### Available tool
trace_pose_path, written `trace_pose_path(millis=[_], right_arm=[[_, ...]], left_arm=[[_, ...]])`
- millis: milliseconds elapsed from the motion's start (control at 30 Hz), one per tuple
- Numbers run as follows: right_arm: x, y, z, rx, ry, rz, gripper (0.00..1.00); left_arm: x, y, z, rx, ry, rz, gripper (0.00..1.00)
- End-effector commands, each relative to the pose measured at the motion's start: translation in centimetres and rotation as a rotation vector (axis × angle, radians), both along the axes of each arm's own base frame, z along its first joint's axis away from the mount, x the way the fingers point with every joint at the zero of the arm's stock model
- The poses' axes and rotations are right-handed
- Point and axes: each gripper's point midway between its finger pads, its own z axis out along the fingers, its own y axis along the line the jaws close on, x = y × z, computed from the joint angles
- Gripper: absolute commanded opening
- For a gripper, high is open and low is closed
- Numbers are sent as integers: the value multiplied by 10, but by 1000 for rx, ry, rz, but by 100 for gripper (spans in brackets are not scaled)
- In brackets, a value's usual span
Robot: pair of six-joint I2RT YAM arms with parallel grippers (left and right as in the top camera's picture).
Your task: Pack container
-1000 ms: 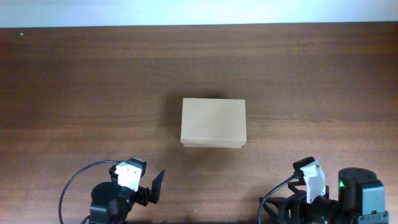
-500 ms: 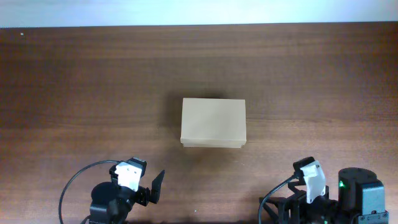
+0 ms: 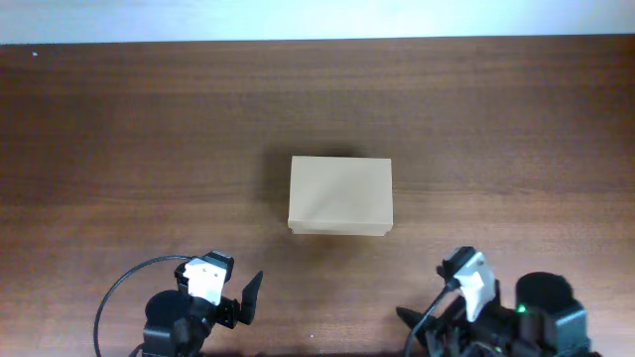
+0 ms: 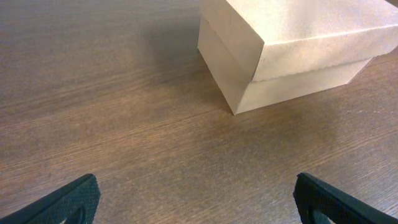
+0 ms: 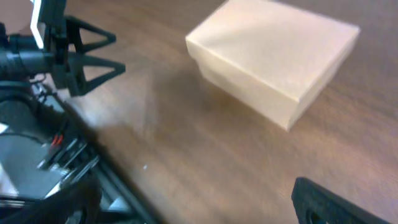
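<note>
The container (image 3: 340, 195) is seen at the middle of the table (image 3: 119, 129), with its lid shut and its long sides running left to right. In the overhead view it is found at about two o'clock from the left gripper (image 4: 196, 198) and at about eleven o'clock from the right gripper (image 5: 196, 199). Both grippers are placed at the near table edge, well apart from it. The jaws of each are spread wide, and nothing is held between them. The container is made of plain, matte, tan cardboard, rectangular with crisp corners. In the wrist views a lid is shown overlapping a slightly narrower base. The table is surfaced in dark brown wood with fine grain running left to right.
</note>
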Motion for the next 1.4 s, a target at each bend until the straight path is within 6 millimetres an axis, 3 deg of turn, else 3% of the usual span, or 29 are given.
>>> trace_pose_path(millis=[0, 300, 567, 1367], right_arm=[[0, 3, -24, -4, -42, 25, 99], [7, 8, -95, 8, -62, 37, 99], [13, 11, -128, 19, -80, 37, 99], [14, 10, -129, 15, -83, 30, 99]], left_arm=[[-1, -1, -2, -11, 3, -3, 99], [-1, -1, -2, -11, 3, -3, 99], [-1, -1, -2, -11, 3, -3, 99], [-1, -1, -2, -11, 3, -3, 99]])
